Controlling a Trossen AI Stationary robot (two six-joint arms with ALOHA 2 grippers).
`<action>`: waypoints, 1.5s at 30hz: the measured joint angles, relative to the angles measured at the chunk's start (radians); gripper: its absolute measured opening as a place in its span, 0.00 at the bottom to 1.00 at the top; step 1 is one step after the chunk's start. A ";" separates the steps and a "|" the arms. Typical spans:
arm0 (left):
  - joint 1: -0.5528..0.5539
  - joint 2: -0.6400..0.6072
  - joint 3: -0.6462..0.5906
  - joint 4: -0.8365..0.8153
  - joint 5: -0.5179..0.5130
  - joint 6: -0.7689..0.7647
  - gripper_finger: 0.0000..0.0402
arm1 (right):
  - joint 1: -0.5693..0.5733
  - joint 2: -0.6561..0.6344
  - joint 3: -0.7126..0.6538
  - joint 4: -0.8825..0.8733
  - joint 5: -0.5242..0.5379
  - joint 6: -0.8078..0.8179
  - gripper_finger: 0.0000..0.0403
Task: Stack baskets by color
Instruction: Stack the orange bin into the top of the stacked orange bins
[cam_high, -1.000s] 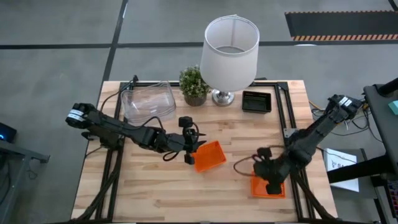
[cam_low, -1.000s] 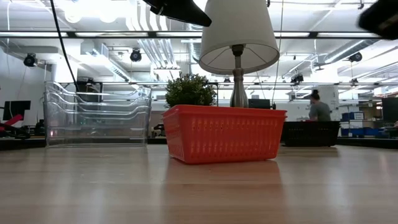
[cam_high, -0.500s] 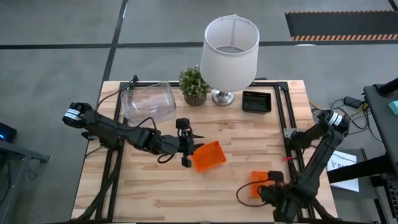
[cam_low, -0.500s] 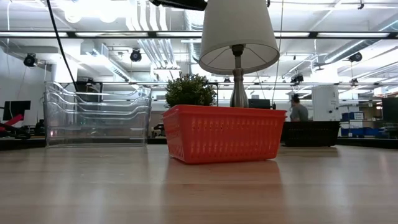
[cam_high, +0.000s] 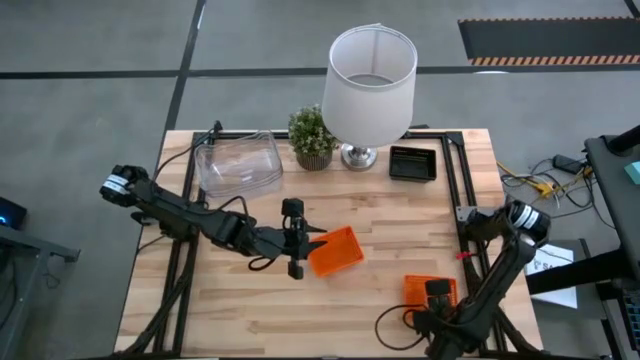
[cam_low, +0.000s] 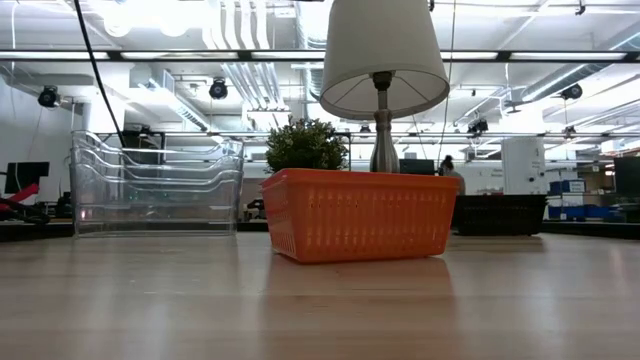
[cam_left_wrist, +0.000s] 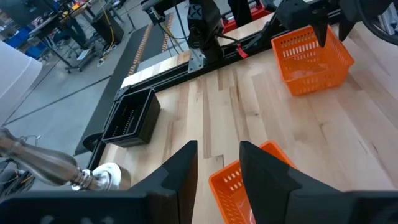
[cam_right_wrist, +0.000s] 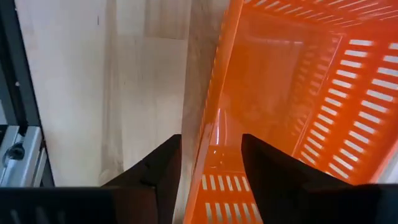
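Found the right gripper (cam_right_wrist: 211, 140) nearest, at the lower right of the overhead picture, fingers spread and straddling one wall of an orange basket (cam_high: 430, 292) without pinching it. Saw that basket resting flat on the desk (cam_high: 380, 210), close to the lower right corner. Could not tell whether it was a single basket or several nested.

Farther up, at mid-frame, found the left gripper (cam_left_wrist: 216, 155) with fingers part-closed, held above a second orange basket (cam_high: 336, 251), which sat on the wood, well apart from the first.

Beyond these, along the upper edge of the desk, noted the black basket (cam_high: 412, 164) at upper right, the clear bins (cam_high: 238, 165) nested together at upper left, and the plant (cam_high: 311, 135) and lamp (cam_high: 369, 70) between them.

Judged the orange stack to be the step in hand: one basket about to be gripped. Judged the next move to call for closing the right gripper, then lifting the corner basket across and lowering it squarely into the other.
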 joint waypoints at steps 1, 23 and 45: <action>0.000 0.000 0.000 0.000 0.000 0.000 0.26 | 0.000 0.003 0.000 0.000 0.000 0.000 0.40; -0.099 -0.082 -0.051 0.000 -0.109 0.000 0.26 | -0.087 -0.007 0.081 -0.276 0.099 -0.341 0.03; -0.244 -0.148 -0.116 -0.024 -0.322 -0.030 0.26 | -0.498 -0.052 0.344 -0.234 0.283 -0.864 0.02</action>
